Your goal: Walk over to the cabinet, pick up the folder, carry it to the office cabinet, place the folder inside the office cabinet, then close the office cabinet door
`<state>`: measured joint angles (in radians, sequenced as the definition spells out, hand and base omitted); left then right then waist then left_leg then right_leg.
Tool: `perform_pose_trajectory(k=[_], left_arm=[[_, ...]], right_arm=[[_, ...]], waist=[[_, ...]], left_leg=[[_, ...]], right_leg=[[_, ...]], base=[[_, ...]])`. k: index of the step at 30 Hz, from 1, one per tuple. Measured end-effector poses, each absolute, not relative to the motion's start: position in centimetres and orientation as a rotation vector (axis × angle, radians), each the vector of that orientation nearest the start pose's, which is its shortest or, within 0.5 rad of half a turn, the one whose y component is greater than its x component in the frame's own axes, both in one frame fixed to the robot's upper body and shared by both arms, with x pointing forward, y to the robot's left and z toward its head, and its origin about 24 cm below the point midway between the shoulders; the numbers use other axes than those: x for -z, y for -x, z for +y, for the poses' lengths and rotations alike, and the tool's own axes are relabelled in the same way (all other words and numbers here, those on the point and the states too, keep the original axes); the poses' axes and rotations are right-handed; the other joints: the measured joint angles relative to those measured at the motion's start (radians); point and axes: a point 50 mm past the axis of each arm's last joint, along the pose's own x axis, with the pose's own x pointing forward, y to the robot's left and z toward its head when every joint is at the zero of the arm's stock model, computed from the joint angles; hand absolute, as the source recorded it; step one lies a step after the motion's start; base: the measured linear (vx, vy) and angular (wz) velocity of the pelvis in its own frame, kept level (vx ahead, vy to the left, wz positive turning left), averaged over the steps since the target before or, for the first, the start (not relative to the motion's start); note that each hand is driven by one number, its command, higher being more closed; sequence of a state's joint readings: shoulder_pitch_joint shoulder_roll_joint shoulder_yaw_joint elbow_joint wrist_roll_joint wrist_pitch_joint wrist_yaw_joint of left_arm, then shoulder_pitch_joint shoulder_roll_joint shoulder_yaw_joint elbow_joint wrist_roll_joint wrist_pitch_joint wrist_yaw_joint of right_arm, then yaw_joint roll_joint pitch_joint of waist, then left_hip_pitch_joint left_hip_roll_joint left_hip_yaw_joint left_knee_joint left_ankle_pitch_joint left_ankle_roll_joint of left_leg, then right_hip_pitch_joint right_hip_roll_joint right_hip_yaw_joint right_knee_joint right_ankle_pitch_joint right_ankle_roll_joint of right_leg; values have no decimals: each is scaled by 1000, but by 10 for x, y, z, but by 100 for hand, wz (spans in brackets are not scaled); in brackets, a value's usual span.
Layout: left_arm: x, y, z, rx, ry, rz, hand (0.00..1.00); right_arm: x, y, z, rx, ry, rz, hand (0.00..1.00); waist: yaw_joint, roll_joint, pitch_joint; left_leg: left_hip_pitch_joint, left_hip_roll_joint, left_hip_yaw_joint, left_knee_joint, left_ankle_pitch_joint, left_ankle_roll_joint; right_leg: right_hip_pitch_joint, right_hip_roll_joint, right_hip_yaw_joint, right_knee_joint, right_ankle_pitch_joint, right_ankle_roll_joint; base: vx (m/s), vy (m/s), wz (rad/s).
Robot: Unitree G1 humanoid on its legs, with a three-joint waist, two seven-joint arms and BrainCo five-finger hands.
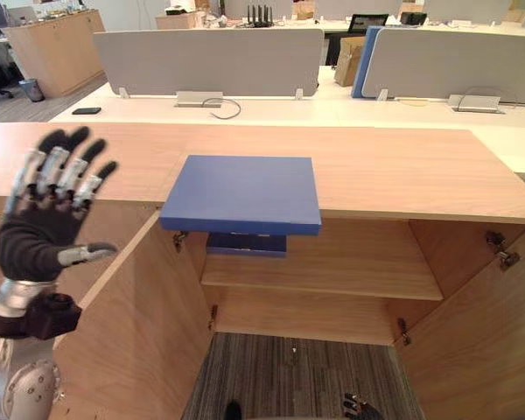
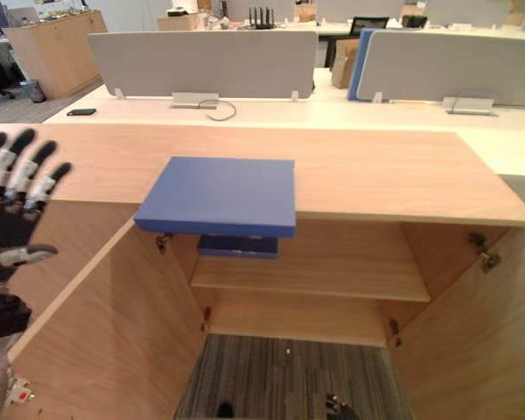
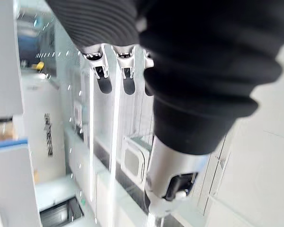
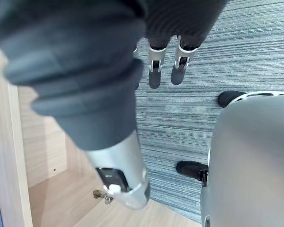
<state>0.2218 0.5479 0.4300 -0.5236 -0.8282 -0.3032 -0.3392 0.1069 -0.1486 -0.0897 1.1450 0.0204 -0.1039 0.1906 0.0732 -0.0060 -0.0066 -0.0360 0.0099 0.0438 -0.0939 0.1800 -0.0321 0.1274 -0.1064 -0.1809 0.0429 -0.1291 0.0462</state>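
1. A flat blue rectangular folder (image 1: 241, 192) is lying on the light wooden counter (image 1: 402, 171), overhanging the open cabinet (image 1: 350, 241) below.
2. The left robot hand (image 1: 44, 219) is hovering to its left, fingers spread, empty; the right robot hand (image 4: 154, 71) is hanging with straight fingers.
3. Gripping the overhanging edge is looking easiest.
4. A dark blue item (image 1: 247, 244) is occupying the shelf (image 1: 350, 276) beneath; open doors (image 1: 140, 332) are flanking it.
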Motion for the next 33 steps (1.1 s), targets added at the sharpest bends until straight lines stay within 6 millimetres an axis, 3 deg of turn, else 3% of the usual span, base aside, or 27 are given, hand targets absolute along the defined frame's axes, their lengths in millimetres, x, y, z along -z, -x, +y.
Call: perform_pose_trajectory(k=[3,5,6,7,10,21,33], left_arm=[[-206,-160,267,52,-96,-823,0],[-202,-156,256,-96,-303,-807,0],[-202,-156,253,-113,-349,-806,0],[-201,-157,242,-147,-512,-799,0],[-201,-158,227,-153,-648,-809,0],[-192,-171,167,57,-994,-956,0],[-155,-193,161,179,-1058,-824,0]], right_arm=[[165,-67,-213,63,-60,1145,0],[166,-65,-211,82,-72,1159,0],[166,-65,-210,81,-75,1161,0],[167,-65,-207,80,-84,1164,0],[167,-67,-205,103,-106,1157,0],[167,-68,-205,120,-74,1158,0],[166,-71,-204,104,-46,1157,0]], waist=[[0,-2,-1],[0,-9,-2],[0,-12,-2],[-3,-17,-4],[-8,-18,-5],[-29,-15,-12],[-34,-15,-14]], left_leg=[[-1,0,-1,0,1,-1],[-3,0,0,0,1,-1],[-3,0,0,0,1,-1],[-3,0,1,1,3,2],[-1,1,7,1,3,3],[13,18,32,1,-1,0],[21,19,48,0,-4,-1]], right_leg=[[0,1,0,0,0,0],[-2,2,1,-1,1,1],[-2,2,1,-1,1,1],[-2,4,2,-3,5,8],[-2,5,8,-5,8,12],[0,16,35,-10,18,9],[0,16,51,-12,18,8]], base=[[-15,2,1],[0,0,0],[0,0,0],[0,0,0],[18,-7,-6],[-7,-7,-7],[-5,3,-4]])
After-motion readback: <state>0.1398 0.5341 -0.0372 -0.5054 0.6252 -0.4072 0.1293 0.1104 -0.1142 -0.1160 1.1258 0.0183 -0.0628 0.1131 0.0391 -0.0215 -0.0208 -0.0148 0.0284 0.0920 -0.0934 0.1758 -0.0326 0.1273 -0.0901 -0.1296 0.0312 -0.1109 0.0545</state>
